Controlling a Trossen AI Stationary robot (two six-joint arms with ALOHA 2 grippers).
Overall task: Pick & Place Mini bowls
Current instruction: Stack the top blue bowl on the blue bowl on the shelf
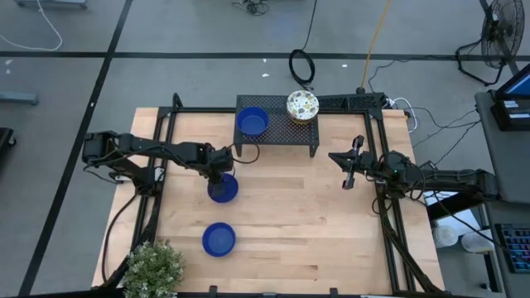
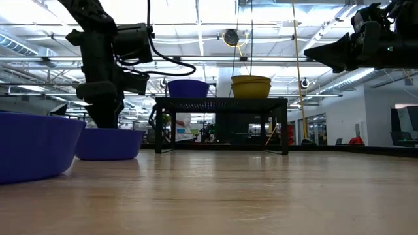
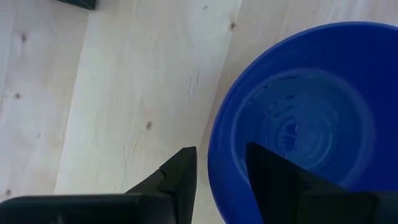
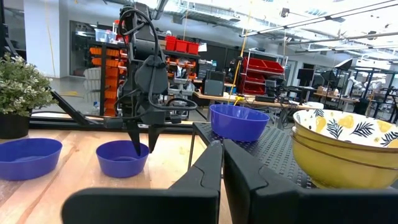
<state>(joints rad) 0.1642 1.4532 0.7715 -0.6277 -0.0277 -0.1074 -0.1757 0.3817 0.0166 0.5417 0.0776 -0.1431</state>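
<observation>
High view gives you the pale wooden surface (image 1: 290, 215) as the biggest thing, framed by black rails. At its far edge stands the black perforated metal rack (image 1: 277, 124), and at the near left corner you see the leafy green potted plant (image 1: 153, 269).

Your left arm reaches in from the left side, and its left end effector (image 1: 220, 175) hangs over the rim of the middle glossy blue mini bowl (image 1: 223, 189), which sits on the surface just in front of the rack's left end. In the left wrist view the two dark fingers (image 3: 273, 186) stand apart and straddle that bowl's rim, one inside the bowl and one outside over bare wood; you cannot tell from the frames whether either finger touches the rim.

Your right arm waits by the right rail, with the right end effector (image 1: 351, 172) raised off the surface, its fingers pressed together and holding nothing.

A second glossy blue mini bowl (image 1: 219, 238) sits alone on the surface nearer you, apart from the first. A third glossy blue mini bowl (image 1: 252, 122) rests on the rack's left half. On the rack's right half you find the stack of white floral-patterned mini bowls (image 1: 302, 106), yellow on the outside in the right wrist view.
</observation>
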